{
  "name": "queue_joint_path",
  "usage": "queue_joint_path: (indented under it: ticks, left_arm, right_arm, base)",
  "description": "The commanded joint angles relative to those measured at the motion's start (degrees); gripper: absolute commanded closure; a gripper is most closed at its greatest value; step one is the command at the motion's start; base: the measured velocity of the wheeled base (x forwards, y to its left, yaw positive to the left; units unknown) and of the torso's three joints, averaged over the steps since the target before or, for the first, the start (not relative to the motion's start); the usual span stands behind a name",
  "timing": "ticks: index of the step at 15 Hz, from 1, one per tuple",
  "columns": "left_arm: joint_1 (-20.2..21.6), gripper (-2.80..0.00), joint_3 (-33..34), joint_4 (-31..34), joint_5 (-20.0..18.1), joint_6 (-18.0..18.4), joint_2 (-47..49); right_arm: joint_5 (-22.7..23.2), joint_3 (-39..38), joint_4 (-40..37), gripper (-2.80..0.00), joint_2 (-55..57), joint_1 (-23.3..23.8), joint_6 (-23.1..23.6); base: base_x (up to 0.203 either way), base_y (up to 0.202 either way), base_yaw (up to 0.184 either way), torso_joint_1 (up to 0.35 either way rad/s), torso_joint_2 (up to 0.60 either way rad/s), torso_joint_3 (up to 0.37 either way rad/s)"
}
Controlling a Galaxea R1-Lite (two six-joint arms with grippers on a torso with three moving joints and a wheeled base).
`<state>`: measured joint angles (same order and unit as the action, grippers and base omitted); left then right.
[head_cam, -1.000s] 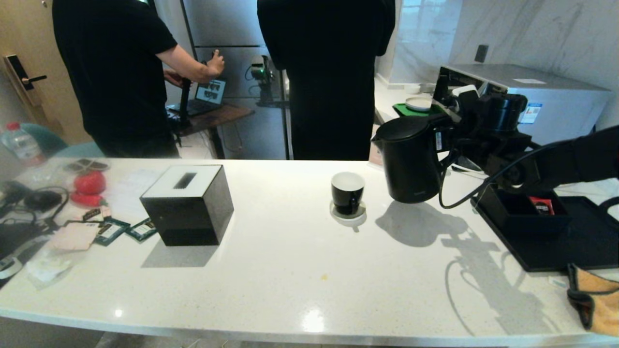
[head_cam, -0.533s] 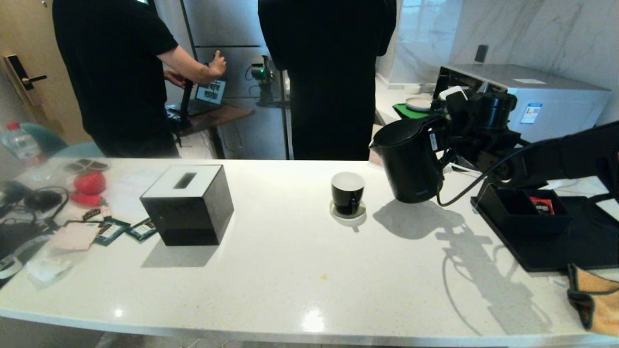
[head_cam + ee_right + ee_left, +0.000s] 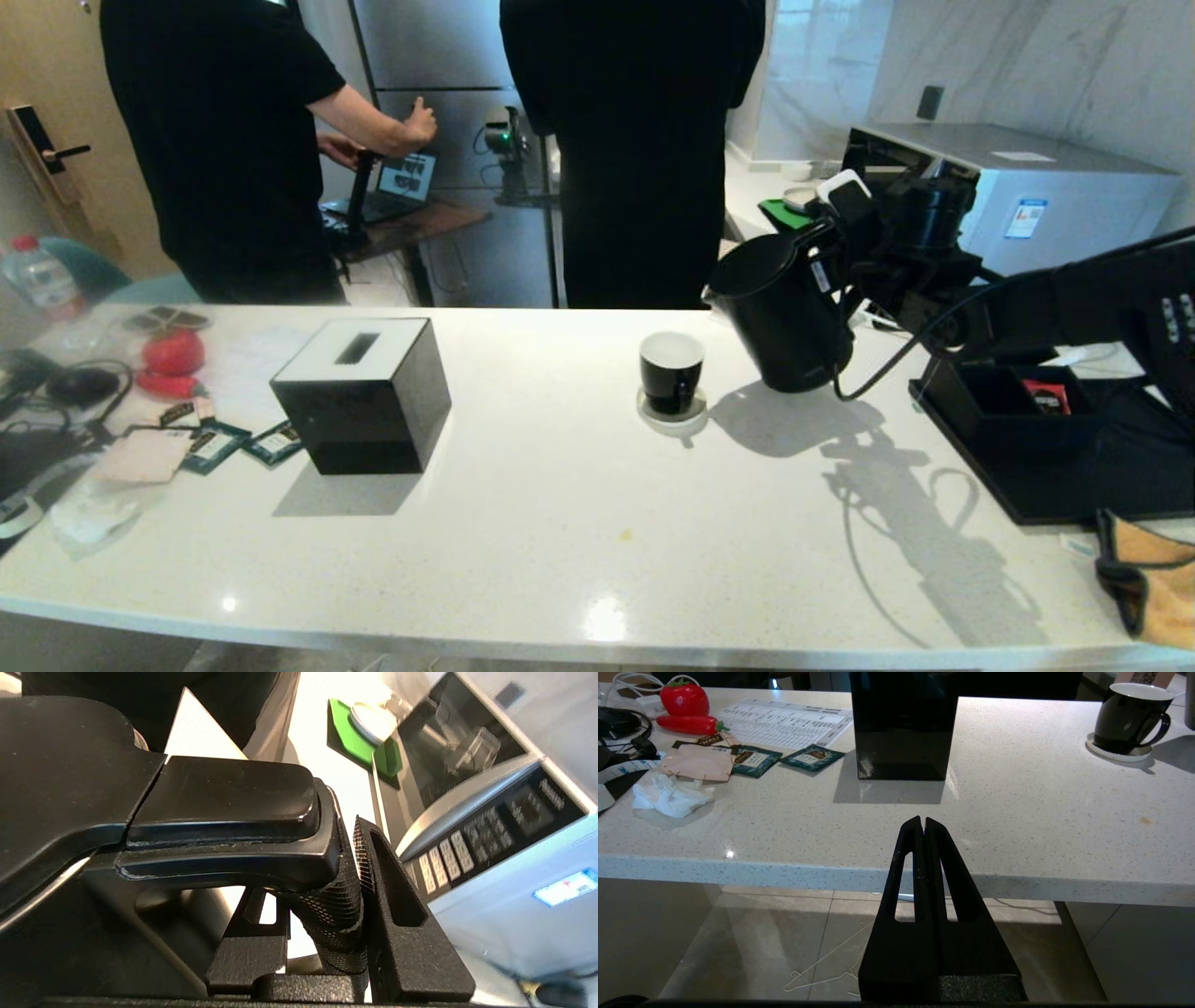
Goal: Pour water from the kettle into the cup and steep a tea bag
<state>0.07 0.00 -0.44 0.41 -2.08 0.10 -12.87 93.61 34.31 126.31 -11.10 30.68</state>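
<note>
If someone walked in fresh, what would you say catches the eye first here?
The kettle, tilted spout-first toward the cup, held above the white counter by the right pincer clamped on its handle. Next, the black tissue box at counter left, and two people in black behind.

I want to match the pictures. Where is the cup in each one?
Head view: the cup stands mid-counter on its saucer, left of the tilted kettle.
Left wrist view: cup in the far corner, on the saucer.
Right wrist view: not in it.
Shared landmark: black tissue box.
</note>
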Motion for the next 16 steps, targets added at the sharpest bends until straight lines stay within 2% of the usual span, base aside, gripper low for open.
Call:
queue_joint_path:
  ticks: [1, 16]
  left_arm:
    - [0.0, 0.00, 0.0, 0.0, 0.0, 0.0, 0.1]
    - [0.0, 0.00, 0.0, 0.0, 0.0, 0.0, 0.0]
  right_arm:
    - [0.0, 0.7, 0.2, 0.00, 0.6, -0.6, 1.9]
    - [0.4, 3.8, 0.9, 0.00, 2.3, -2.8, 15.6]
  base:
    - [0.000, 0.000, 0.000, 0.000, 0.00, 0.000]
    - [0.000, 0.000, 0.000, 0.000, 0.00, 0.000]
